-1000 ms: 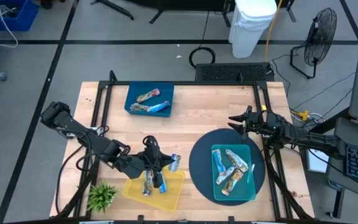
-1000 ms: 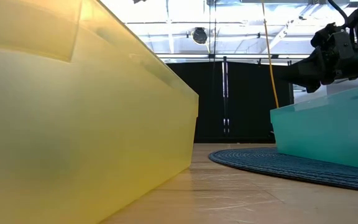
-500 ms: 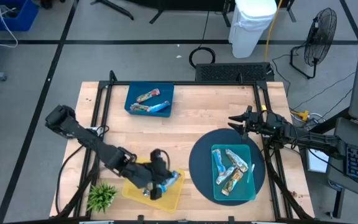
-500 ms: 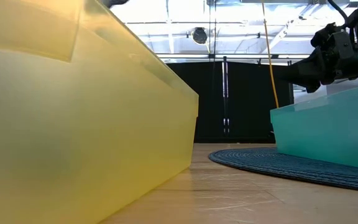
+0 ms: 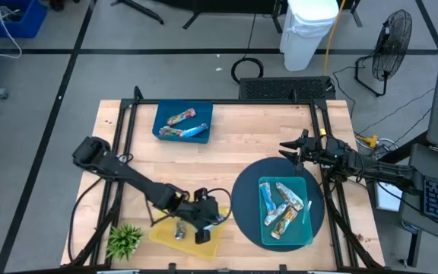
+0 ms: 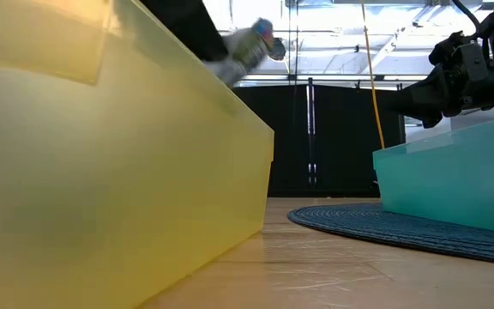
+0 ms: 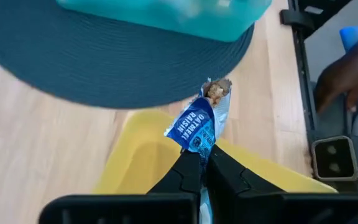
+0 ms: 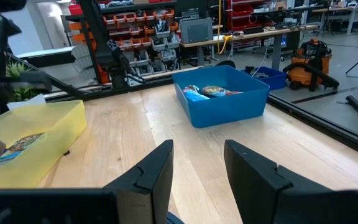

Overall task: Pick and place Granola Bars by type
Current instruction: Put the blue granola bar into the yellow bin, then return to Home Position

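My left gripper (image 5: 206,225) hangs over the yellow tray (image 5: 163,231), near its right end, and is shut on a blue-silver granola bar (image 7: 199,126). The low view shows that bar (image 6: 251,43) above the tray's wall. One multicoloured bar (image 5: 179,229) lies flat in the yellow tray. Several bars (image 5: 282,203) rest in the teal tray (image 5: 309,228), and a few more (image 5: 182,125) in the blue tray (image 5: 163,113). My right gripper (image 8: 197,167) waits open at the table's right side, beyond the teal tray's far end. My left gripper pinches the blue-silver bar by its lower end (image 7: 199,149) between the two fingers (image 7: 188,171). The fingers come slanting from above and the table's left and lie along the bar. The crimped free end (image 7: 215,91) sticks out past the fingertips. The bar is lifted clear of the yellow tray.
The teal tray sits on a dark round mat (image 5: 243,199) right of the yellow tray. A small green plant (image 5: 124,240) stands at the near left corner. Black frame rails (image 5: 120,144) run along the table's sides. A person's hand (image 7: 347,68) shows beyond the table's edge.
My left gripper has carried the blue-silver bar toward the table's near edge and a little to the right, across the yellow tray, staying shut on it. The bar has come into the low view above the tray wall. The right arm has kept still.
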`<control>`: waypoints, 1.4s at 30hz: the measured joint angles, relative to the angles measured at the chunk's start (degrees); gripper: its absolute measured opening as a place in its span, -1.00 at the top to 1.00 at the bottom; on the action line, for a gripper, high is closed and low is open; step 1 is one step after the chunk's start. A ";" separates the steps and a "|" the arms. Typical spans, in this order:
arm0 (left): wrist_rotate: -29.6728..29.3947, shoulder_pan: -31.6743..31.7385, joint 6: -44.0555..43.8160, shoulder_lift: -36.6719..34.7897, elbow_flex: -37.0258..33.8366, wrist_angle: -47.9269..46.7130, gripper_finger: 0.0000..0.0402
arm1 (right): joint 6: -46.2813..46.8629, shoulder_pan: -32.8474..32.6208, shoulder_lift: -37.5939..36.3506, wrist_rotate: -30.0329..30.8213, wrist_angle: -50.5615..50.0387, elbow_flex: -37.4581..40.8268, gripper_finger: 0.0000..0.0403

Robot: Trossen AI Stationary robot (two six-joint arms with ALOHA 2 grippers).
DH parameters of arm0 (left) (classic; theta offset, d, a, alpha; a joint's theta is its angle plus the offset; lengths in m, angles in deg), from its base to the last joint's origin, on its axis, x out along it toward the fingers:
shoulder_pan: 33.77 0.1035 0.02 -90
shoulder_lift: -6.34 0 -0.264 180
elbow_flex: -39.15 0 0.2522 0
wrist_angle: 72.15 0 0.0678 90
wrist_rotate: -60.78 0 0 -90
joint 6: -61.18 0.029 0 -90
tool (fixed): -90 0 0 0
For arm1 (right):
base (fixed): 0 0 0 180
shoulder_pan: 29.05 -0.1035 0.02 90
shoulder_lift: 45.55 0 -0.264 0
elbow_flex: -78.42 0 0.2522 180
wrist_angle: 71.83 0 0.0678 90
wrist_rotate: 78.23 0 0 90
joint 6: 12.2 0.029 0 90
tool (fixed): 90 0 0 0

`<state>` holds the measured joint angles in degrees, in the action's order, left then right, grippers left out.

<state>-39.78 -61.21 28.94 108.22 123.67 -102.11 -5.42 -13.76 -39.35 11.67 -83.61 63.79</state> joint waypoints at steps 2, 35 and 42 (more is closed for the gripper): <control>1.25 0.94 1.59 1.68 0.00 2.90 0.93 | 0.00 -0.01 0.00 0.01 0.00 0.00 0.33; 9.18 3.44 -23.81 4.00 0.04 -20.08 0.58 | 0.00 -0.02 -0.02 0.00 0.00 0.00 0.33; 3.85 5.05 -16.70 -1.15 0.00 -19.72 0.50 | 0.00 0.00 -0.02 0.02 0.00 0.00 0.33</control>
<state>-35.93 -56.17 12.25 107.07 123.67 -121.83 -5.42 -13.77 -39.38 11.69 -83.61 63.79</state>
